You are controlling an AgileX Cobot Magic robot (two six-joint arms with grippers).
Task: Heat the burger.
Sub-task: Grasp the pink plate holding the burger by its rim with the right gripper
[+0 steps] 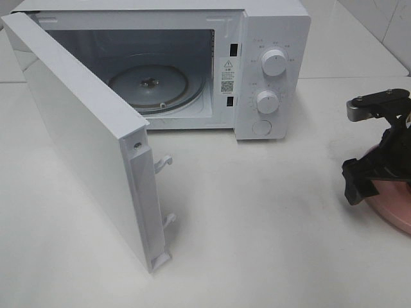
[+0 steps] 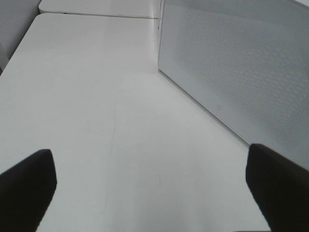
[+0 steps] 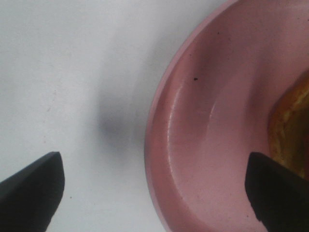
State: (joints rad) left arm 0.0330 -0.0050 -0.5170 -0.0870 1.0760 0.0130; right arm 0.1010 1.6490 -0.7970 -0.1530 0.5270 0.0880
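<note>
Only a golden-brown edge of the burger (image 3: pixel 294 125) shows, sitting on the round pink plate (image 3: pixel 207 121) in the right wrist view. In the high view the plate (image 1: pixel 398 205) lies at the table's right edge, mostly under my right gripper (image 1: pixel 369 183). That right gripper (image 3: pixel 154 193) is open, its dark fingers wide apart with the plate's rim between them and nothing held. The white microwave (image 1: pixel 270 38) stands at the back with its door (image 1: pixel 83 135) swung wide open to the left and its glass turntable (image 1: pixel 151 86) bare. My left gripper (image 2: pixel 154 188) is open over the bare table.
The open door reaches far forward over the table's left half, with two latch hooks (image 1: pixel 164 162) on its free edge. Two knobs (image 1: pixel 273 63) sit on the microwave's right panel. A white perforated panel (image 2: pixel 241 63) of the microwave stands close by the left gripper.
</note>
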